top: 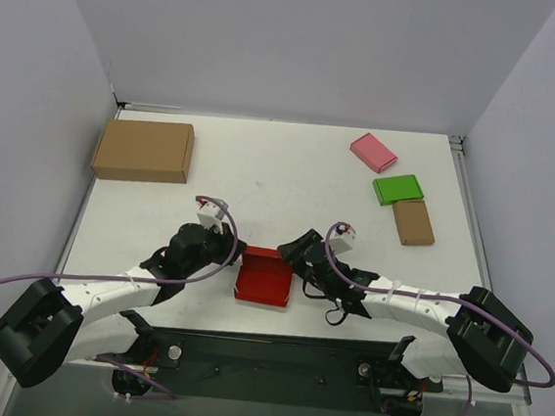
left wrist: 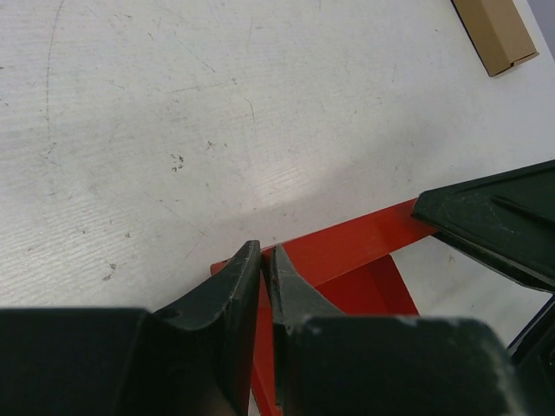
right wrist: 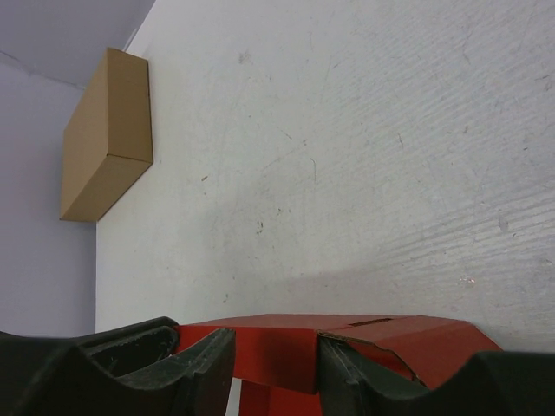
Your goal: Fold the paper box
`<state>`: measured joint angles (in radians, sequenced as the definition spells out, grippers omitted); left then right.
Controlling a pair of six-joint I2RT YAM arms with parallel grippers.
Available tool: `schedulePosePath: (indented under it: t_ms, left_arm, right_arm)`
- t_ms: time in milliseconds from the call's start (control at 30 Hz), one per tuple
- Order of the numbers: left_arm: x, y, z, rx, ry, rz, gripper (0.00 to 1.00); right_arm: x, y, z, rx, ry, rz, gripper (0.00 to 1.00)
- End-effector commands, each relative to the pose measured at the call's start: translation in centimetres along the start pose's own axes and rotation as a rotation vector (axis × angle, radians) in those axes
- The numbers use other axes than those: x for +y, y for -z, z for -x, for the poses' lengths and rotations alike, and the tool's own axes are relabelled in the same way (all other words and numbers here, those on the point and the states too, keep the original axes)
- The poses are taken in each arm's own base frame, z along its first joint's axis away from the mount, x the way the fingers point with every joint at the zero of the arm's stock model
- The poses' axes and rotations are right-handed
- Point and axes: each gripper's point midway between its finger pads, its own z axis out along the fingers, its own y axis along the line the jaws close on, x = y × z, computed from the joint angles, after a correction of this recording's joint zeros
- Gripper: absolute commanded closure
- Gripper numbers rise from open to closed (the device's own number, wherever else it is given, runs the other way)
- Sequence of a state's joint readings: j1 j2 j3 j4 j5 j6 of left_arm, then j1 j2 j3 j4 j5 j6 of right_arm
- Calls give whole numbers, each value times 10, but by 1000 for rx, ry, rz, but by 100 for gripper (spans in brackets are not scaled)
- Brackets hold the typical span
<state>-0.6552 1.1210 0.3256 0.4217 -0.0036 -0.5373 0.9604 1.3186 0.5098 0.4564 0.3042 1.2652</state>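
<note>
The paper box point(top: 262, 283) is bright red, small and open-topped, lying near the table's front edge between both arms. My left gripper point(top: 237, 258) sits at its left side. In the left wrist view the left gripper point(left wrist: 264, 251) is shut, with a thin red wall of the box point(left wrist: 355, 247) pinched between its jaws. My right gripper point(top: 295, 257) is at the box's right side. In the right wrist view the right gripper point(right wrist: 276, 368) stands open, and an upright red panel of the box point(right wrist: 416, 338) fills the gap between its fingers.
A large brown carton point(top: 143, 150) lies at the back left, also seen as the carton point(right wrist: 104, 130). At the back right lie a pink flat box point(top: 373, 151), a green flat box point(top: 398, 189) and a small brown box point(top: 414, 222). The right arm's black finger point(left wrist: 503, 221) crosses the left wrist view.
</note>
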Motion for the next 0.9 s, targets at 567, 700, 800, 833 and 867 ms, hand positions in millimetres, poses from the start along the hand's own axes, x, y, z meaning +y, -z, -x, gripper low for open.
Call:
schedulePosePath:
  t_ms: [567,700,800,833,867]
  left_arm:
    - [-10,17,-27,30,76,-9,81]
    - [-12,17,-26,26,76,-7,81]
    - [-13,17,-25,23,75,-5,81]
    - [-13,17,-25,22,75,-4,81]
    - [-12,16,-25,23,77,4,81]
  right_arm:
    - [10,-5,14,-86,-211,111,91]
    - [8,-7,12,-83,-234,105,98]
    - [6,-9,9,-79,-247,104,100]
    - [6,-10,8,-78,-248,106,100]
    - [5,-10,7,-76,-245,104,100]
